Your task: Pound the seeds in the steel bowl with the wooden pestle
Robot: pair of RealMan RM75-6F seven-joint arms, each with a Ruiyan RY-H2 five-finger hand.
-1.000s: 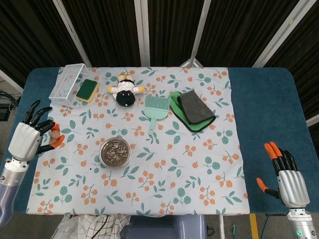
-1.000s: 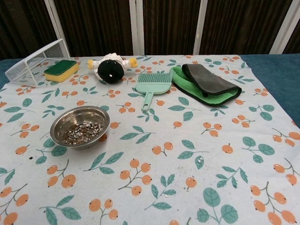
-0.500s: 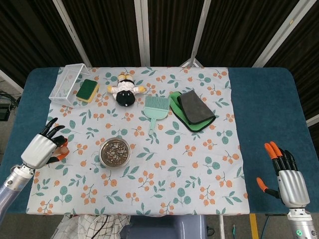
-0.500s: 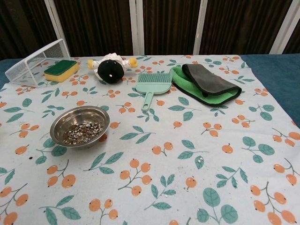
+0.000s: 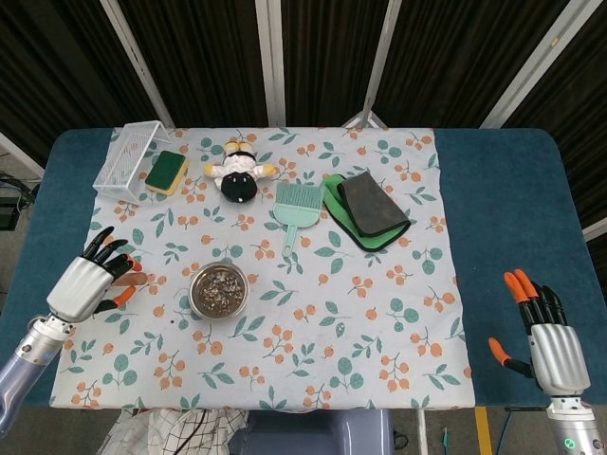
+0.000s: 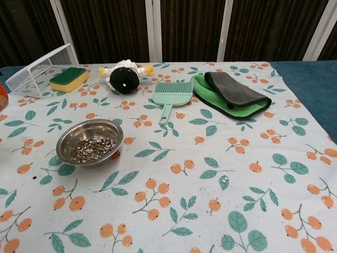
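Nearest the robot, the right robot hand (image 5: 555,351) hovers over the blue bench (image 5: 512,209) at its near right corner, fingers spread apart and holding nothing. At the near left, the left robot hand (image 5: 87,284) sits over the left edge of the floral cloth (image 5: 379,313), its dark, orange-tipped fingers curled partly inward. It holds the wooden pestle between its thumb and fingers. In the chest view only an orange sliver shows at the far left edge.

Just right of that hand, apart from it, the steel bowl (image 6: 90,141) stands upright on the cloth with the seeds (image 6: 93,149) lying in its bottom. The wooden pestle can be clearly made out only in the head view.

Farther back, near the middle, a green dustpan brush (image 6: 171,97) lies with its handle pointing toward the robot. Just to its right is a green cloth (image 6: 218,103) with a dark grey cloth (image 6: 234,90) folded on top of it. To the left of the brush lies a black and white plush toy (image 6: 124,76). At the far left corner, a white wire basket (image 6: 37,68) lies tipped on its side, and a yellow and green sponge (image 6: 69,78) rests just beside its opening.
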